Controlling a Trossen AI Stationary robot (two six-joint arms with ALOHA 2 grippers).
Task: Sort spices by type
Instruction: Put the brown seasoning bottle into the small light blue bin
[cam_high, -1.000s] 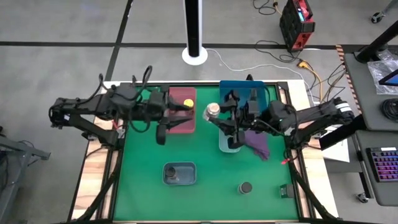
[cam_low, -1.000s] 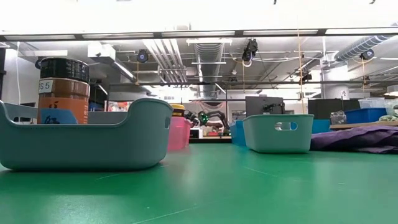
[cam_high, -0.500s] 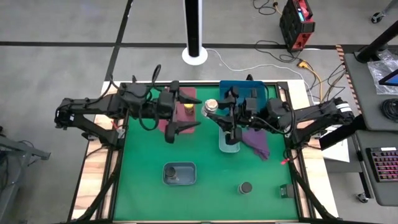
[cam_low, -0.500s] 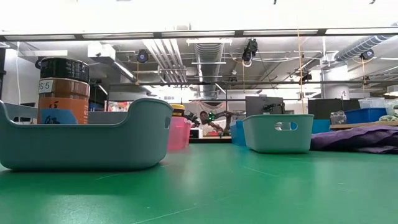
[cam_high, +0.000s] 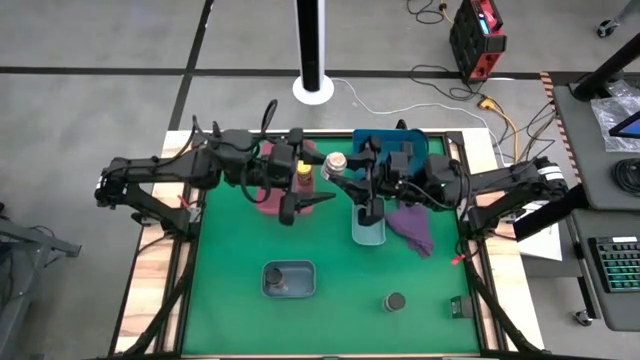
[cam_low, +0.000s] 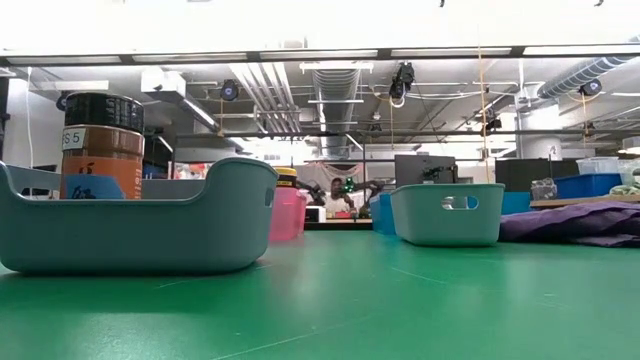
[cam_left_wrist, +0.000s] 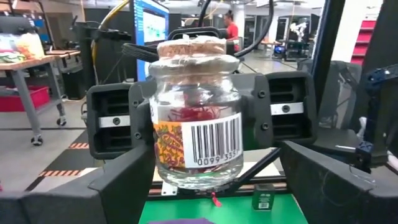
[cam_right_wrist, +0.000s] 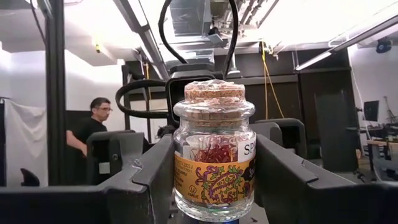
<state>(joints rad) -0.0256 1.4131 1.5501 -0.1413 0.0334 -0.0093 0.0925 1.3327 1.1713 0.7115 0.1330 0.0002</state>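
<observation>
Spice jar: small clear glass jar w/ cork lid, red threads inside, barcode label. Held up in the air btwn the two arms, above the far part of the green table, just beside the pink tray.
Right gripper: fingers clamped on the jar's sides, jar upright.
Left gripper: fingers spread wide, empty, facing the jar head-on. Can't tell whether they already reach round it.
Step, prob.: handover, right to left.
Risk 1: right lets go before left has closed; glass jar drops to the table, may roll or break.
Risk 2: left closes off-centre or on the cork; jar tilts or lid pops.
Risk 3: both sets of fingers crowd the same small glass; they may collide.
Nearby: yellow-lidded jar in the pink tray; a dropped jar could knock it.
Elsewhere: dark-lidded jar alone at the near edge.
</observation>
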